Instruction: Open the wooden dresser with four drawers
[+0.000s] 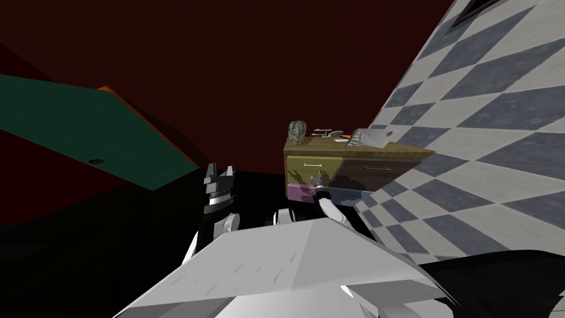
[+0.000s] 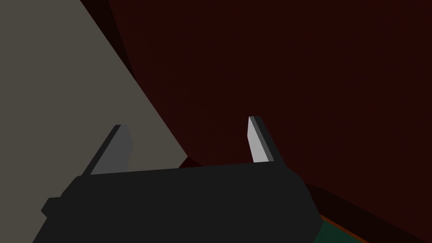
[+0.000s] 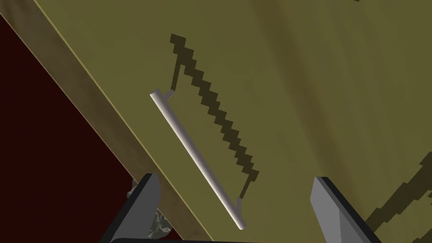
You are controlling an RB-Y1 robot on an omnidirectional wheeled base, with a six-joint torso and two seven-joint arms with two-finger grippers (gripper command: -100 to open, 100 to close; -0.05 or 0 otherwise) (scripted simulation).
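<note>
The dresser (image 1: 353,165) stands against the checkered wall, with a wooden top and four drawer fronts: olive, dark brown, pink and blue-grey. My right gripper (image 1: 318,179) is open just in front of the olive upper drawer (image 3: 270,84), its fingers (image 3: 143,202) wide apart. A silver bar handle (image 3: 196,158) lies between them, a short way ahead and untouched. My left gripper (image 1: 218,175) hangs open to the left of the dresser, with nothing between its fingers (image 2: 259,141).
On the dresser top sit a grey-green figurine (image 1: 297,131), a small model ship (image 1: 326,133) and a folded grey thing (image 1: 371,138). A green slab with an orange edge (image 1: 94,130) lies at the left. The checkered wall (image 1: 485,138) rises at the right.
</note>
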